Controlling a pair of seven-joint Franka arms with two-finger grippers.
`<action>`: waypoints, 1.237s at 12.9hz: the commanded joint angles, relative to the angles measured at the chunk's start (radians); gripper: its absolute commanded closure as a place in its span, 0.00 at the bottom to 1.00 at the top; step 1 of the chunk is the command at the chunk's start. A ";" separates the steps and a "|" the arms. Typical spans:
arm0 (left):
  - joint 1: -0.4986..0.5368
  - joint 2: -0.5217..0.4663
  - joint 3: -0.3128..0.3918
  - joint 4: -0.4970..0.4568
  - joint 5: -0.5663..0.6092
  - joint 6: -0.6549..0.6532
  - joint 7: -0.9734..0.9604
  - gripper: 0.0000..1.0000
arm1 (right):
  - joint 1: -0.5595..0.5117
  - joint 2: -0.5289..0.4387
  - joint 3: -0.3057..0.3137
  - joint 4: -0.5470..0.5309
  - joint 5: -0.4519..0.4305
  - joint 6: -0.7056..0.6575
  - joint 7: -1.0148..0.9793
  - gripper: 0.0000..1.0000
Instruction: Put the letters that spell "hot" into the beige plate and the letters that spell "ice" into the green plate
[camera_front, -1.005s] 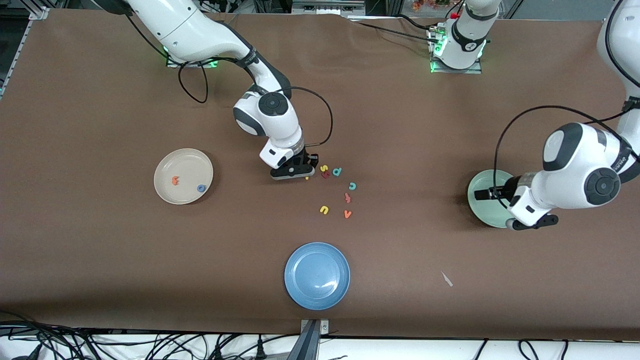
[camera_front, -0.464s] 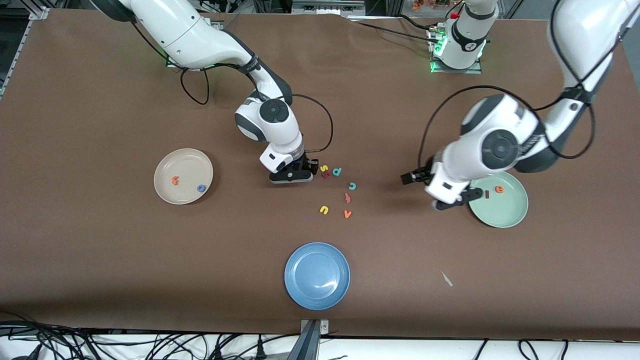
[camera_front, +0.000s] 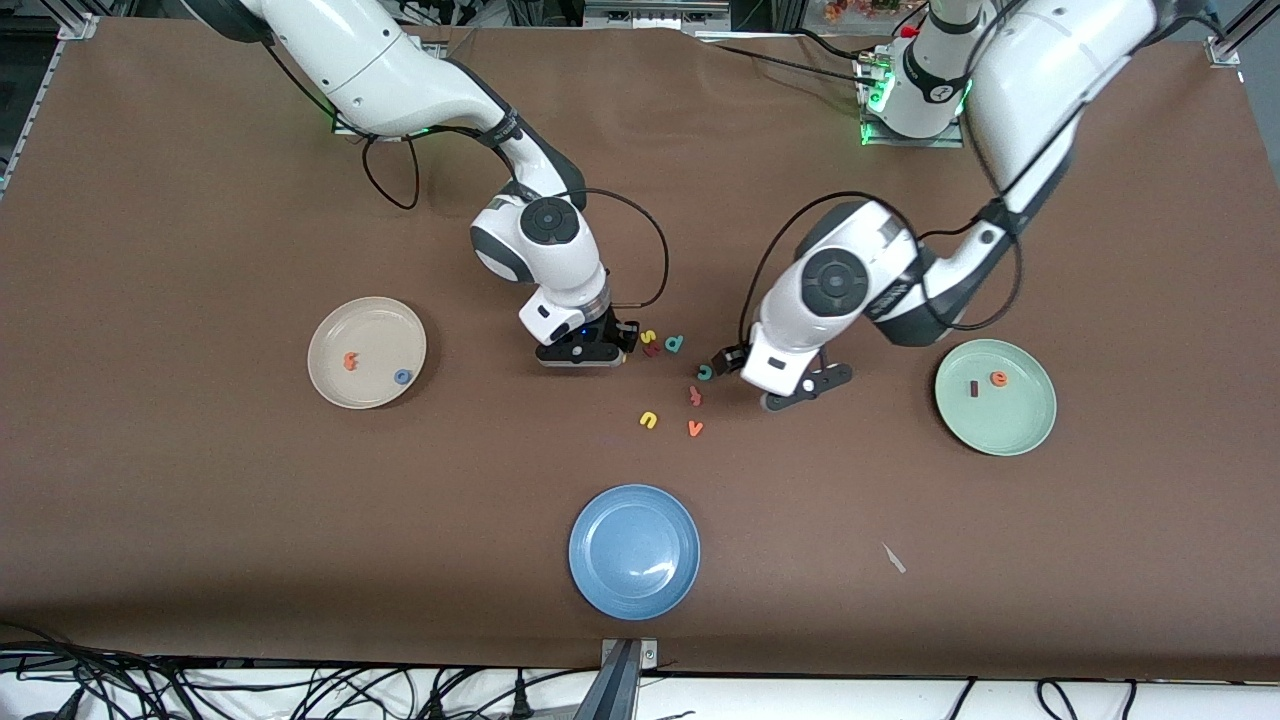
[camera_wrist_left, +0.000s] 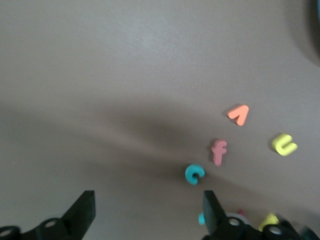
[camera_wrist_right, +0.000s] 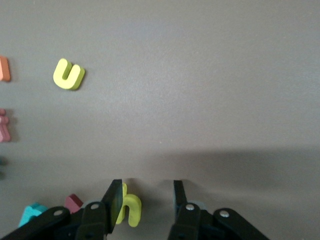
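Both end effectors spread: right (camera_wrist_right: 145, 192) astride yellow h (camera_wrist_right: 129, 207), left (camera_wrist_left: 147, 210) beside teal c (camera_wrist_left: 194, 174).

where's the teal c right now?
On the table in the front view, the teal c lies in the loose letter cluster, just beside the left gripper, farther from the camera than the pink f.

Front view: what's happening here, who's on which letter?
Two arms sort foam letters into plates. The right gripper is down at the pile, jaws around the yellow h. The left gripper is open beside the teal c. The beige plate holds the orange t and blue o; the green plate holds the maroon i and orange e.
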 joint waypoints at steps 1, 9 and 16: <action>-0.125 0.022 0.109 0.010 -0.011 0.078 -0.047 0.11 | 0.029 -0.015 -0.011 0.024 0.045 -0.020 0.061 0.51; -0.195 0.080 0.170 0.011 -0.012 0.184 -0.066 0.37 | 0.069 0.026 -0.023 0.041 0.036 -0.019 0.104 0.50; -0.214 0.097 0.175 0.013 -0.014 0.195 -0.078 0.39 | 0.070 0.055 -0.025 0.030 -0.019 -0.007 0.106 0.53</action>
